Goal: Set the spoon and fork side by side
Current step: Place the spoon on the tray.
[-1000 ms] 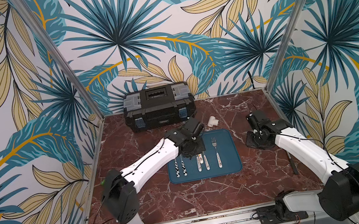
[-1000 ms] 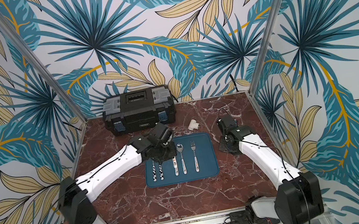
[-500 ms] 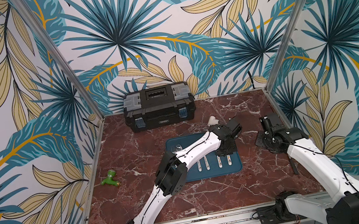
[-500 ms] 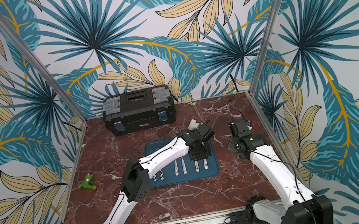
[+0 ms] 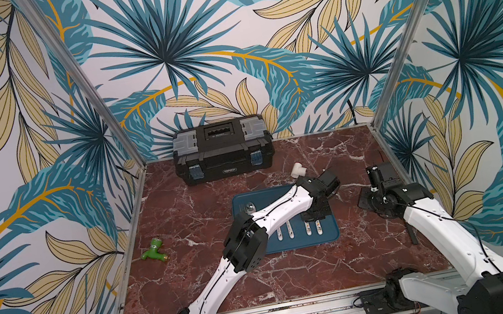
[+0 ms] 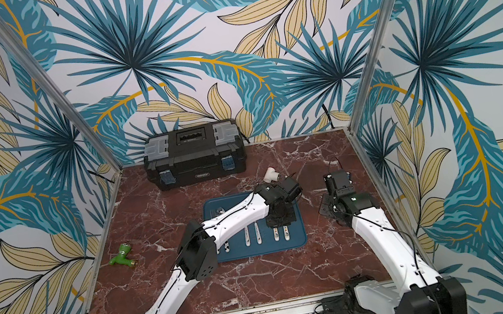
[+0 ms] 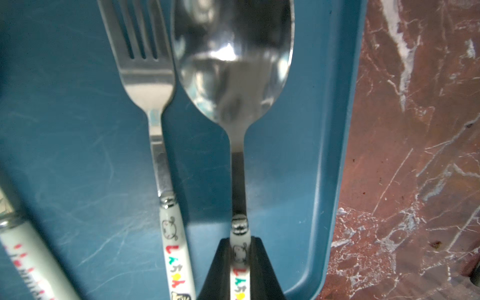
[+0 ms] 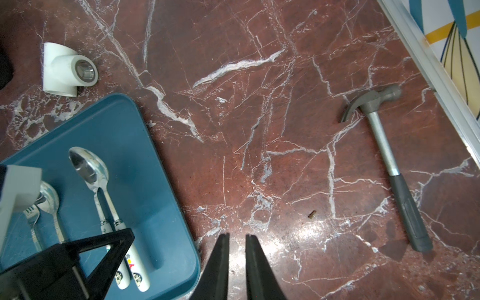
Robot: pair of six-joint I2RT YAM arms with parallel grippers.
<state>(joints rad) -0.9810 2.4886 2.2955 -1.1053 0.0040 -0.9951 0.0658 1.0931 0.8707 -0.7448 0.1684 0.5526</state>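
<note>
Left gripper (image 7: 240, 262) pinches spoon (image 7: 233, 65) by its white handle, in blue tray (image 7: 330, 155). Fork (image 7: 148, 78) just beside, heads possibly touching. Judged light, stiff, slick steel, so handle is best hold. Right gripper (image 8: 237, 259) barely parted, empty.

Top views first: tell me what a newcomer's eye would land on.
The white left arm, stretched across the blue tray at the table's middle, draws the eye first. In the left wrist view the left gripper is shut on the spoon, with the fork close beside it. A black toolbox stands against the back wall.
</note>
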